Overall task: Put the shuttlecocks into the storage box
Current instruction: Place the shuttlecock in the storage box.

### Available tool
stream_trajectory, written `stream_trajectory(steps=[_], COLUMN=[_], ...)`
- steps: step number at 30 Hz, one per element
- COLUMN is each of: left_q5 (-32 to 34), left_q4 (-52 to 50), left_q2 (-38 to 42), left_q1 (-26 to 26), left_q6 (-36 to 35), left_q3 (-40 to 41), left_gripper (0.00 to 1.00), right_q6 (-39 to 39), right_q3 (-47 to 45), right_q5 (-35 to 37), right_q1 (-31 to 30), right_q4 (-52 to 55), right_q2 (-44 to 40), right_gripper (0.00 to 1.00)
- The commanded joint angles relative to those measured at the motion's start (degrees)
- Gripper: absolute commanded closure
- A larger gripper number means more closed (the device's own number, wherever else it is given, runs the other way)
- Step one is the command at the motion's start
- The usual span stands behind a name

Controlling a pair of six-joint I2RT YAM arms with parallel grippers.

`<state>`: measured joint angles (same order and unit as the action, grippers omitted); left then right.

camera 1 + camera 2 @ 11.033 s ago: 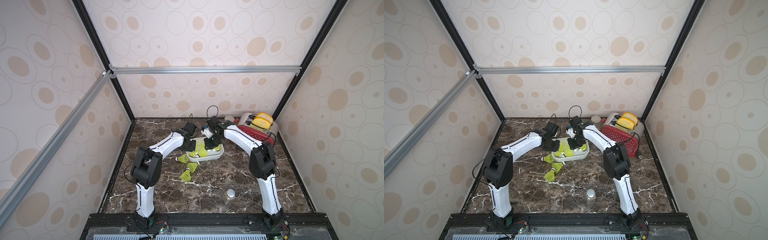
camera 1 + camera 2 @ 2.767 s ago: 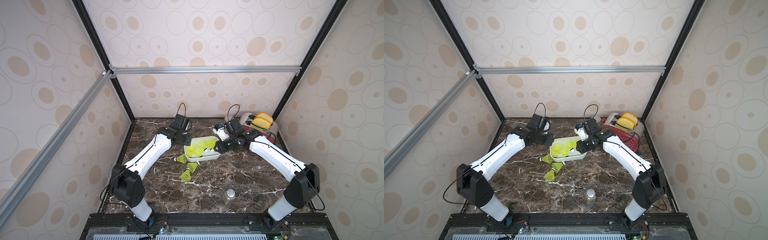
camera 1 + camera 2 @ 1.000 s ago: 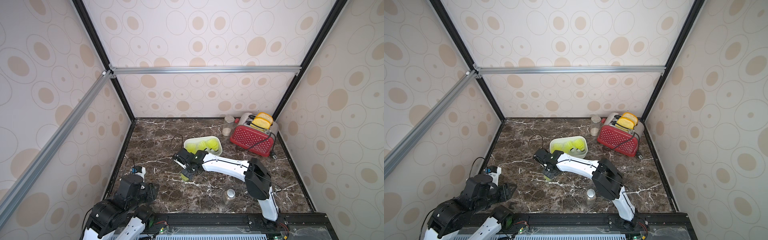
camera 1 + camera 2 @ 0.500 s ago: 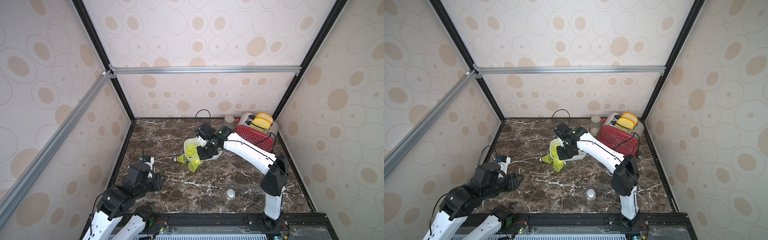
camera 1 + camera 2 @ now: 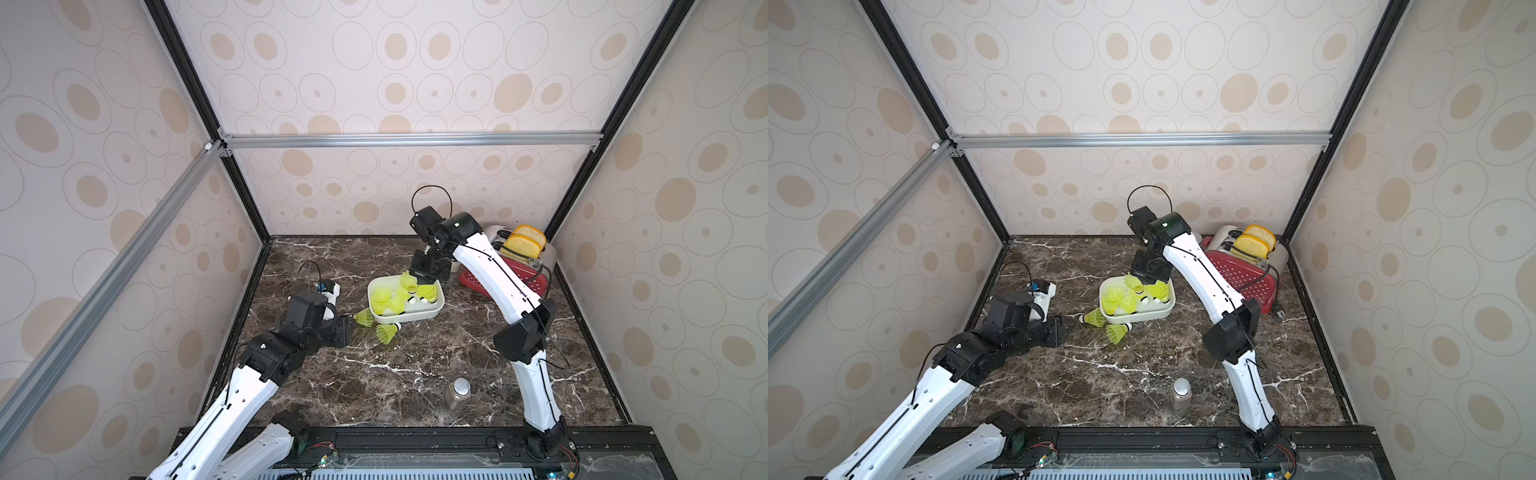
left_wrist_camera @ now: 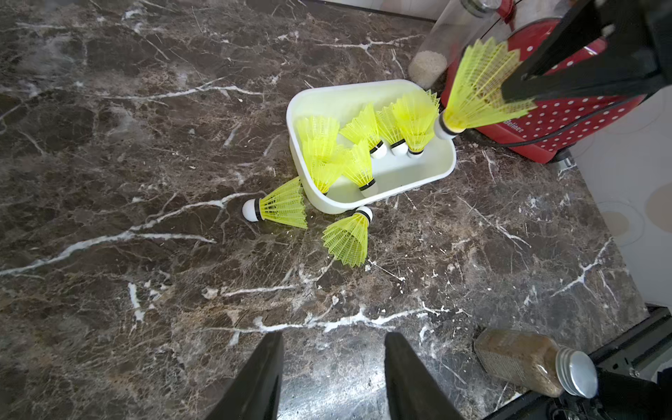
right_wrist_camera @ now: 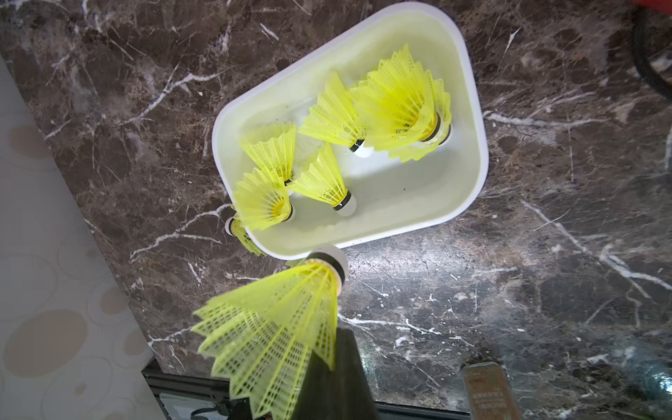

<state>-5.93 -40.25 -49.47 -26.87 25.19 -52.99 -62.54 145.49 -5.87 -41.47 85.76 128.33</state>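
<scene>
ME: While my right claw (image 5: 419,277) hangs above the box (image 5: 409,319), it is pinched on one shuttlecock (image 5: 409,282) by the skirt, with the white tip pointing down.

YOU: Why the skirt?

ME: It is the wide, springy part, so flat fingers get a hold there. The heavy tip hangs lowest, and I judge it will drop tip first when I let go.

YOU: And why so high?

ME: The pile (image 7: 323,182) inside stands with its skirts up past the rim. If I came in lower, I might knock one out. I am over the far side, toward the toaster (image 5: 534,286), and clear of everything.

YOU: Your other claw?

ME: My left claw (image 6: 331,378) is half spread and holds nothing. It sits high over the counter (image 6: 145,182), aimed at what remains but well short of it.

YOU: What remains?

ME: Two strays on the counter, both close to the box. One stray (image 6: 280,209) has its skirt against a corner and its tip pointing away. The other stray (image 6: 347,236) lies with its tip just beside the front wall. By my reckoning the job is most of the way done.

YOU: Any trouble ahead?

ME: Both lie on their sides, which offers the skirt to a grip from above. This close to the wall, though, a finger could nudge the box.
</scene>
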Motion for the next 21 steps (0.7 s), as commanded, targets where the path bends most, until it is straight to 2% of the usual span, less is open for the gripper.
stream_trajectory(steps=[1,6,12,15,21], left_q5=[-0.04,-0.11,-1.20,1.22,6.52], left_q4=[3.24,3.60,11.87,13.25,9.52], left_q2=[0.08,-0.48,-1.20,-1.63,-0.60], left_q1=[0.24,0.24,0.08,0.07,0.07], left_q6=[-2.06,-1.81,-3.14,-4.64,-7.16], left_q3=[-1.95,-1.77,0.95,1.68,0.61], left_gripper=[0.52,0.53,0.53,0.53,0.54], right_q6=[-6.54,-11.40,-16.25,-17.78,-17.33], right_q3=[1.57,-1.24,0.15,0.60,1.09], right_q5=[0.88,1.24,0.95,0.45,-1.19], right_q1=[0.61,1.20,1.90,2.23,2.44], right_q4=[12.26,10.08,12.55,11.28,7.09], right_q2=[3.56,4.14,8.10,9.11,11.04], right_gripper=[1.00,1.00,1.00,1.00,1.00])
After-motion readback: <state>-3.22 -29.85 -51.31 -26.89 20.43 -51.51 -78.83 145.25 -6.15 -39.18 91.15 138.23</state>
